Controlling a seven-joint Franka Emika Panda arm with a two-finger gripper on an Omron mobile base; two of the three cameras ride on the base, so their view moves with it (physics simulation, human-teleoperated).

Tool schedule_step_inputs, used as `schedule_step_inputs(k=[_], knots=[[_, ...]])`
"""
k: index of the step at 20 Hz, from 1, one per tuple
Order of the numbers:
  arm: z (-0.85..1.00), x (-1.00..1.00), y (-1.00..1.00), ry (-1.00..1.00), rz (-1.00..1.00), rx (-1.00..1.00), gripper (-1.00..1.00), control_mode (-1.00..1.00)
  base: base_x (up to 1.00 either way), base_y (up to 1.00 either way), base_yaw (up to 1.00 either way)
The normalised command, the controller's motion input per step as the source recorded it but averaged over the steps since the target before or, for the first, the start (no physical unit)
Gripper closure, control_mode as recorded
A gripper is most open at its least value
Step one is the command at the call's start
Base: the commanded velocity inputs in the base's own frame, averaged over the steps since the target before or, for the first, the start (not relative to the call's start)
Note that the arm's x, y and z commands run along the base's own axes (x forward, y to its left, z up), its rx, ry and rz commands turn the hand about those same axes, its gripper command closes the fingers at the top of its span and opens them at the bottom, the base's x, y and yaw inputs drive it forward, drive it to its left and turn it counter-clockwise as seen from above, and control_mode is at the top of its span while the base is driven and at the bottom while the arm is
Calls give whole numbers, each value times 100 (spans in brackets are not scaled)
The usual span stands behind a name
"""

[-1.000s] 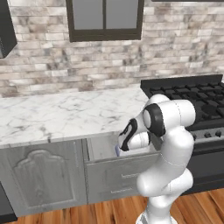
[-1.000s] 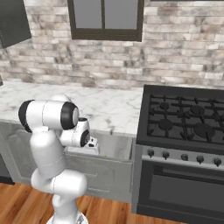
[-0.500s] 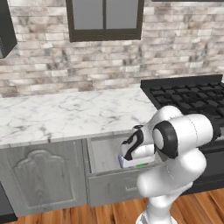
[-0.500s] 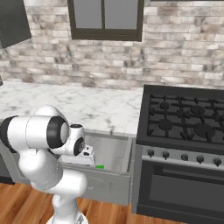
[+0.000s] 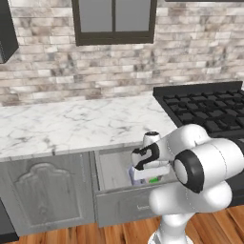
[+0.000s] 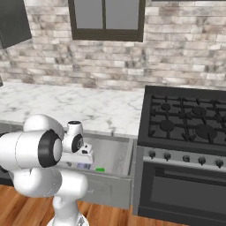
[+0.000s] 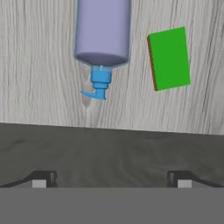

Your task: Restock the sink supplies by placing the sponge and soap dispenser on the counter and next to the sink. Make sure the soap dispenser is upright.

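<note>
Tool (image 7: 111, 178) spread over the open drawer (image 5: 114, 167)
Soap dispenser (image 7: 103, 33) lies flat beside the sponge (image 7: 169, 58); its round body could roll from a careless pinch.

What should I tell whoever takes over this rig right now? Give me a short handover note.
Tool: open, holding nothing, poised over the open drawer below the counter.
Soap dispenser: lying on its side on the drawer floor, blue pump toward the tool.
Sponge: flat on the drawer floor beside the bottle, not touching it.
Done: drawer is open, both items lie ahead of the tool.
Left: pick up each item, put both on the counter by the sink, with the dispenser upright.
</note>
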Motion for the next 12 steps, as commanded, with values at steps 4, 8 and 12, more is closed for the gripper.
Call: schedule_step_inputs(k=[4,8,12], knots=[[-4,33,0,-15,-3,0,-100,-100,0,0,0],[-9,37,9,-17,-3,0,-100,-100,0,0,0],[-13,8,24,-16,-5,0,-100,-100,0,0,0]])
